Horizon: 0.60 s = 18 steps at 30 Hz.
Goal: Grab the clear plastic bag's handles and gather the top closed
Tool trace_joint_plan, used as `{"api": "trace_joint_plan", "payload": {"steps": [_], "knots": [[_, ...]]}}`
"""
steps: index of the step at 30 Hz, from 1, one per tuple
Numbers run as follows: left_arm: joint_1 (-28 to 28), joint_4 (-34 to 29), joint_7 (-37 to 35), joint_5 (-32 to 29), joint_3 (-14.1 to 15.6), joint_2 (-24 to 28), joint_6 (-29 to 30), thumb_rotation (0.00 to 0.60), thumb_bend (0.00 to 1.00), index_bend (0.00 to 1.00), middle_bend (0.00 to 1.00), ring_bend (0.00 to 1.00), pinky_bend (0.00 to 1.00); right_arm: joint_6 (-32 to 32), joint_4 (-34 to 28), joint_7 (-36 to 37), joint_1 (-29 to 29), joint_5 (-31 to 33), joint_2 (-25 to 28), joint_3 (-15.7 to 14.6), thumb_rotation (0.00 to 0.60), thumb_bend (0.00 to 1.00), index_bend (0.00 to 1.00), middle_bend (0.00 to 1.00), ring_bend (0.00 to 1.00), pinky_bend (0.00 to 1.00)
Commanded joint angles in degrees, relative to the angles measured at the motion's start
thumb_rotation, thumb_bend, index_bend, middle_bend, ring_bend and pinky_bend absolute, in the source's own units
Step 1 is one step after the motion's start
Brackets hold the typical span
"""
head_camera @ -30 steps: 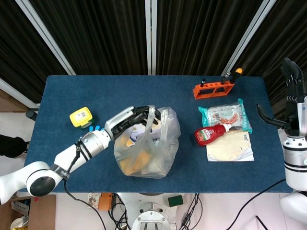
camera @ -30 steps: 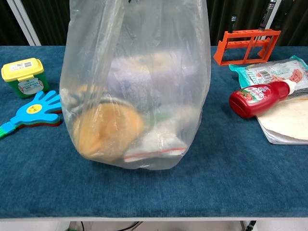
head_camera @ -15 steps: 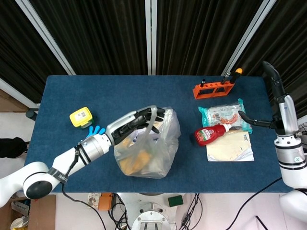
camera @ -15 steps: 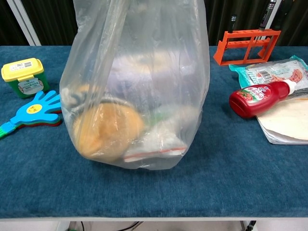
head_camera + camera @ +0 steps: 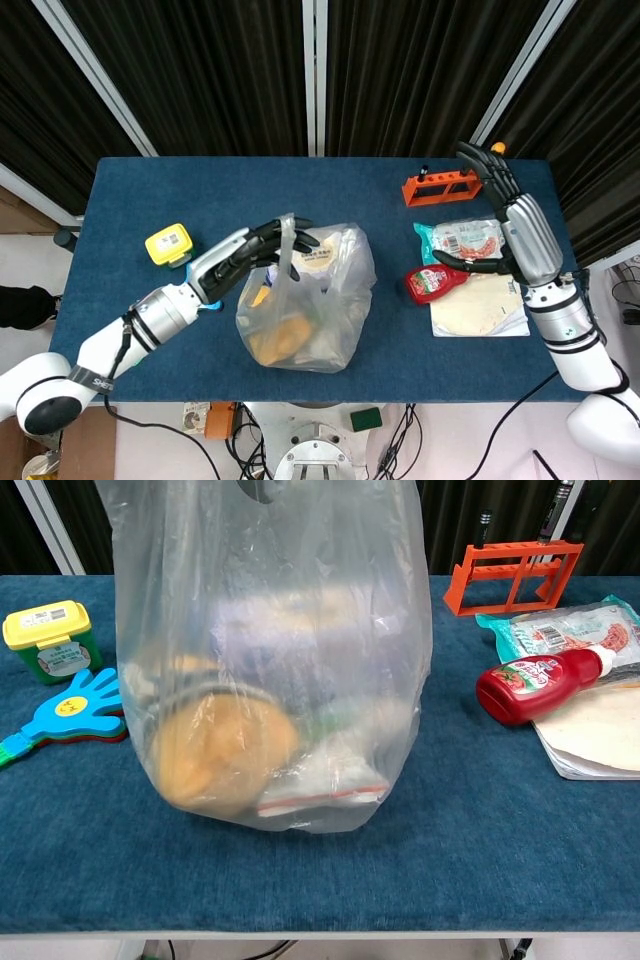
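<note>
Clear plastic bag (image 5: 300,300) handle held by left hand (image 5: 250,255); right hand (image 5: 510,215) spread, empty; chest view shows neither.

I see the clear plastic bag (image 5: 305,300) upright at table centre toward 6 o'clock, bulging with food, one handle (image 5: 287,240) pulled up at 11 o'clock.

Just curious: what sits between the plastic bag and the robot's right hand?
In the head view, a red ketchup bottle lies between the bag and the right hand.
</note>
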Motion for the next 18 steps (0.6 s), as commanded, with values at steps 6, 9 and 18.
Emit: {"api": "trace_joint_plan", "payload": {"steps": [6, 9, 18], "knots": [[4.84, 0.4, -8.5, 6.73, -0.26, 3.31, 5.99, 0.144, 0.01, 0.19, 0.25, 0.22, 0.41, -2.51, -1.25, -7.2, 2.83, 1.93, -2.37, -0.6, 0.6, 0.1, 0.0, 0.0, 0.0, 0.0], [5.64, 1.04, -11.54, 8.76, 0.61, 4.31, 8.35, 0.14, 0.01, 0.2, 0.26, 0.23, 0.42, -3.3, -1.55, -9.76, 4.45, 3.09, -4.46, -0.33, 0.6, 0.08, 0.0, 0.0, 0.0, 0.0], [4.67, 2.28, -18.73, 13.69, 5.4, 6.98, 12.91, 0.136, 0.01, 0.2, 0.27, 0.23, 0.43, -2.69, 3.16, -19.77, 11.88, 7.97, -17.8, 2.37, 0.6, 0.05, 0.0, 0.0, 0.0, 0.0]]}}
